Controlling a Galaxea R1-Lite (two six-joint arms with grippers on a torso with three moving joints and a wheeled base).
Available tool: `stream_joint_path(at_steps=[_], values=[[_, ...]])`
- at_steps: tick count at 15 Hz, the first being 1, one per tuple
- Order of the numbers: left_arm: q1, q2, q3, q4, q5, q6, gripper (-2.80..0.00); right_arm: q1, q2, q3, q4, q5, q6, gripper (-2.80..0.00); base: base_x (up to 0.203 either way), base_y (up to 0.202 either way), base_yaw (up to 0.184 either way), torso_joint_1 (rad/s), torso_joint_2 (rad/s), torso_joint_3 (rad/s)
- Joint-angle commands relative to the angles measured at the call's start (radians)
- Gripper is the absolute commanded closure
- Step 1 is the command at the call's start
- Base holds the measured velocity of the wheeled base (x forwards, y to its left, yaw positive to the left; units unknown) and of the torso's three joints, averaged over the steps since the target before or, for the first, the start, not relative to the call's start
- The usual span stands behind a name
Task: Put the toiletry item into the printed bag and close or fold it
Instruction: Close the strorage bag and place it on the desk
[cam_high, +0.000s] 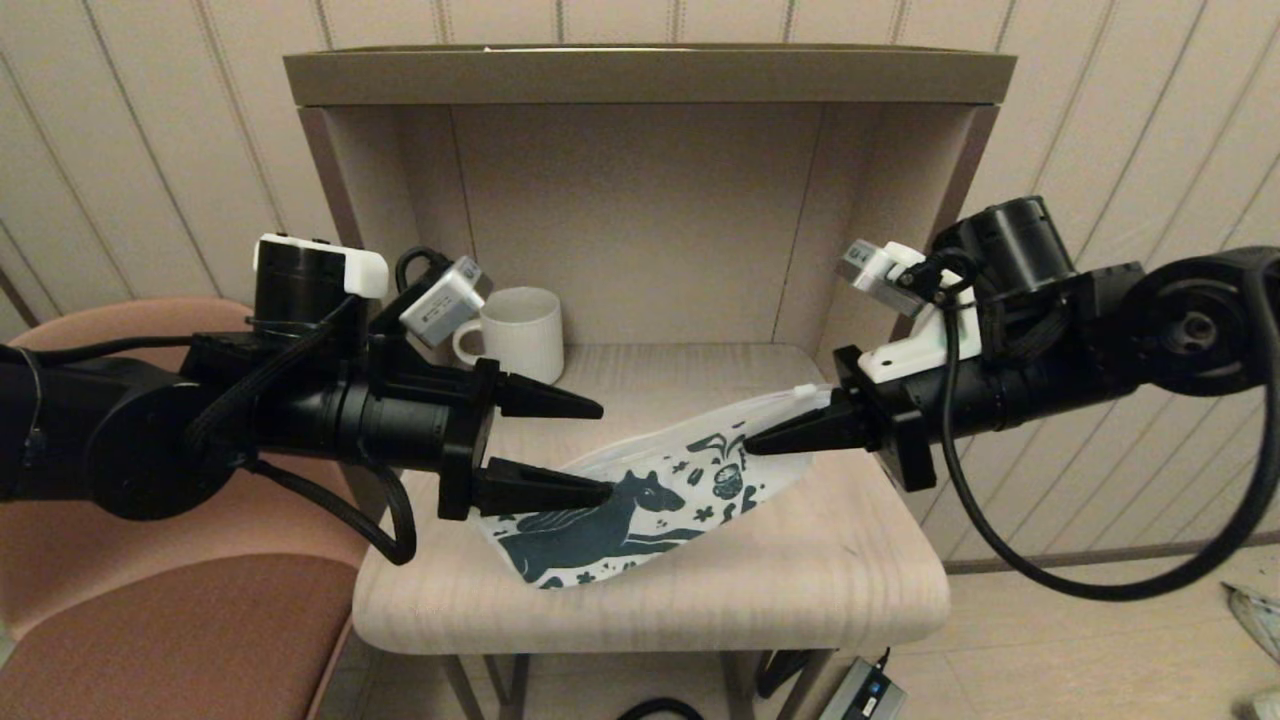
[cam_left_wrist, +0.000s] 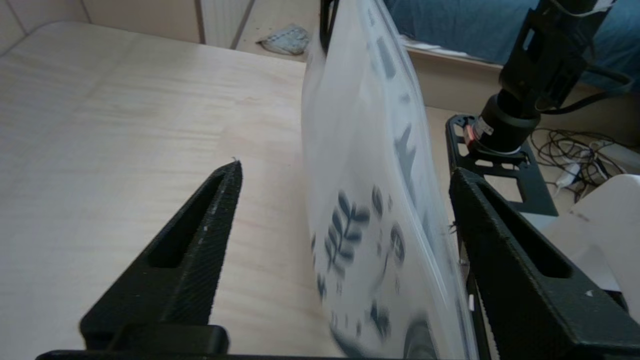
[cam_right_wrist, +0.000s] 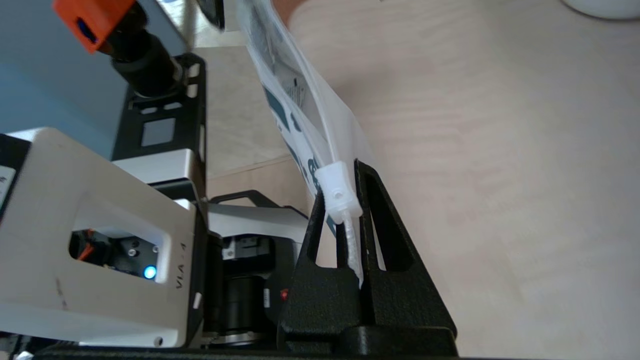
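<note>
Two grippers on one bag, zip end held.

Over the table (cam_high: 700, 590), the right gripper (cam_high: 760, 440) is pinched tight on the bag (cam_high: 640, 500) by its white slider (cam_right_wrist: 339, 190), holding that end off the wood. The left gripper (cam_high: 603, 450) has its fingers (cam_left_wrist: 200, 240) spread, one on each side of the other end, not yet gripping. No toiletry item is visible; it may be inside. To zip well, I'd clamp the left squarely on the rim first, then pull the slider straight along the taut edge. A mug (cam_high: 515, 335) stands behind.
</note>
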Motion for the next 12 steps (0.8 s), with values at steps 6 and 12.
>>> stream_joint_path(at_steps=[6, 12], values=[[-0.019, -0.009, -0.001, 0.000, -0.001, -0.012, -2.80, 0.138, 0.150, -0.121, 0.008, 0.002, 0.075, 0.00, 0.000, 0.000, 0.000, 0.000, 0.00, 0.000], [-0.030, -0.027, -0.001, -0.001, 0.021, -0.033, -2.80, 0.217, 0.253, -0.222, 0.014, -0.055, 0.159, 0.00, 0.000, 0.000, 0.000, 0.000, 0.00, 0.000]])
